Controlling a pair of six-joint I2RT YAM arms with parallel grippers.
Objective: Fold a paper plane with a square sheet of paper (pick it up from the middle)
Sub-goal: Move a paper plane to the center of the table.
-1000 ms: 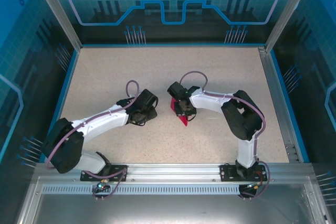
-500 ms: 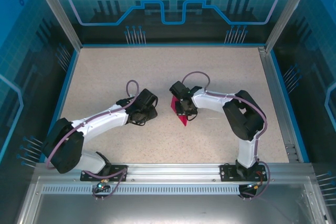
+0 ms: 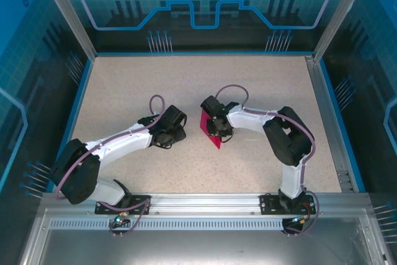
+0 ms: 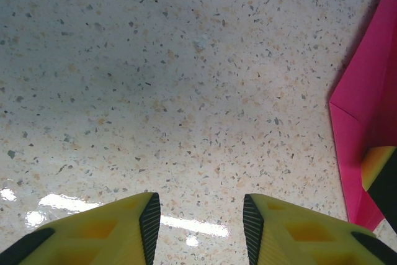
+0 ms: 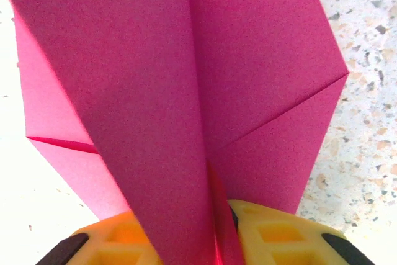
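The magenta-pink paper plane lies mid-table as a narrow pointed dart, its tip toward the near edge. My right gripper is part open around its central fold; in the right wrist view the creased wings rise from between the yellow fingers. My left gripper stands a short way left of the plane, open, with bare table between its fingers. The plane's edge shows at the right of the left wrist view.
A speckled beige table is ringed by a blue rim and aluminium frame posts. A metal rail carrying the arm bases runs along the near edge.
The right gripper has shifted very slightly with the plane still in it. The left arm has not moved.
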